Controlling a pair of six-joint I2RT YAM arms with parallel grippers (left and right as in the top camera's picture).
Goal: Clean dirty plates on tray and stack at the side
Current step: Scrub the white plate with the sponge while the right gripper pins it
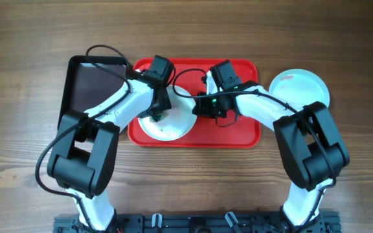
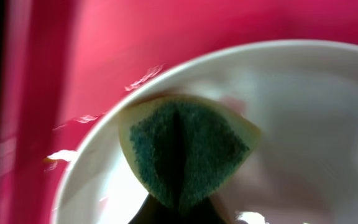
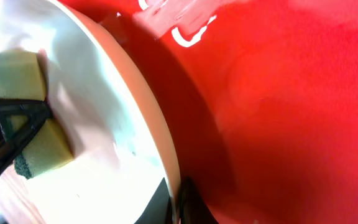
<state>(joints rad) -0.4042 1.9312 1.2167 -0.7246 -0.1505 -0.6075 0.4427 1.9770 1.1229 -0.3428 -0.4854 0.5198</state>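
Wood-grain table (image 1: 18, 65) carries the red tray (image 1: 238, 133) at its centre, with a black tray (image 1: 92, 84) touching the red tray's left edge.

**Work item.** One plate (image 1: 177, 129) lies in the left half of the red tray. A second plate (image 1: 300, 87) sits on the table just beyond the tray's right edge, at the stacking side.

**Left arm (image 1: 118, 103).** The left jaws are closed on a folded sponge (image 2: 185, 149), green scouring face outward. The sponge is pressed onto the inner surface of the plate in the tray, near its rim.

**Right arm (image 1: 264, 110).** The right jaws are closed on the rim of the same plate, on the edge facing the tray's centre. The right wrist view shows a shadow under that edge, so the plate is probably tipped up slightly there.

**Governing relation.**
- The plate lies directly beneath the left jaws and to the left of the right jaws.
- A round plate has no long axis, so rim access alone decides the grip.
- The stacking spot lies past the tray's right edge, and the right arm is the nearer one for the transfer.

**Step in hand.** Judged as scrubbing, with transfer not yet begun.
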